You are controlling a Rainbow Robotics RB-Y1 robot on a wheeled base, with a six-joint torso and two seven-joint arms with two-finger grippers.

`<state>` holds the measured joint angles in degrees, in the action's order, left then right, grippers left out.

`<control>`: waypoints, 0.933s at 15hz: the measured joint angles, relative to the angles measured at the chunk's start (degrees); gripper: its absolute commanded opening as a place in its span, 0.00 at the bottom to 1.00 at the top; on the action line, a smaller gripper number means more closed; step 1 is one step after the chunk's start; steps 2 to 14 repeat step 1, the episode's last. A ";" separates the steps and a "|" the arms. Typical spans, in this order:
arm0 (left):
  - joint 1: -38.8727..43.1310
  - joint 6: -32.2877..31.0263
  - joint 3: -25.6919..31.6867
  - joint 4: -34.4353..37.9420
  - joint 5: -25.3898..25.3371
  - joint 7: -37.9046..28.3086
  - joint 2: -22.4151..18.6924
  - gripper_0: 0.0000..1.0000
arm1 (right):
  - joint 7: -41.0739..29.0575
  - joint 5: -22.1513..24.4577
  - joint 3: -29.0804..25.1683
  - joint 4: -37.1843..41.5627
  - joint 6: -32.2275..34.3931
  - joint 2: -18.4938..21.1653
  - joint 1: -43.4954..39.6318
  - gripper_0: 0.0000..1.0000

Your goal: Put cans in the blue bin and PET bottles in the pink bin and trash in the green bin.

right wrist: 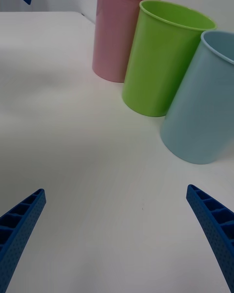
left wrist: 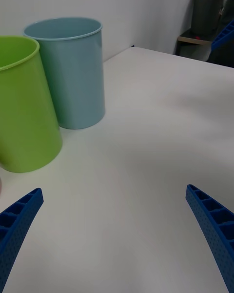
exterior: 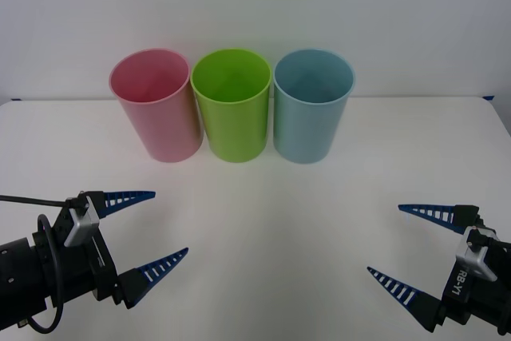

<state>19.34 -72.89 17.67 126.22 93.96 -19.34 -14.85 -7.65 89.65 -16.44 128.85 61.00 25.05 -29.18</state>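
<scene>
Three tall round bins stand in a row at the back of the white table: the pink bin (exterior: 156, 109) on the left, the green bin (exterior: 231, 109) in the middle, the blue bin (exterior: 313, 109) on the right. My left gripper (exterior: 169, 223) hovers open at the near left, with nothing between its blue fingers. At the near right my right gripper (exterior: 385, 239) is open too. The right wrist view shows the pink bin (right wrist: 117, 34), green bin (right wrist: 163, 61) and blue bin (right wrist: 204, 112) ahead of the right gripper (right wrist: 115, 189). Cans, PET bottles and trash are out of view.
The bins nearly touch one another and stand just before the white wall. The white tabletop (exterior: 263, 213) stretches between the grippers and the bins. In the left wrist view a dark container (left wrist: 209, 10) stands beyond the table's far edge.
</scene>
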 measured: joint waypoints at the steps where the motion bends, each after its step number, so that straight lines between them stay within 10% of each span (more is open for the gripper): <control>1: 0.00 0.00 0.00 0.00 0.00 0.00 0.00 1.00 | 0.00 0.00 0.00 0.00 0.00 0.00 0.00 1.00; 14: 0.00 0.00 0.00 0.00 0.00 0.00 0.00 1.00 | 0.00 0.00 0.00 0.00 0.00 0.00 0.00 1.00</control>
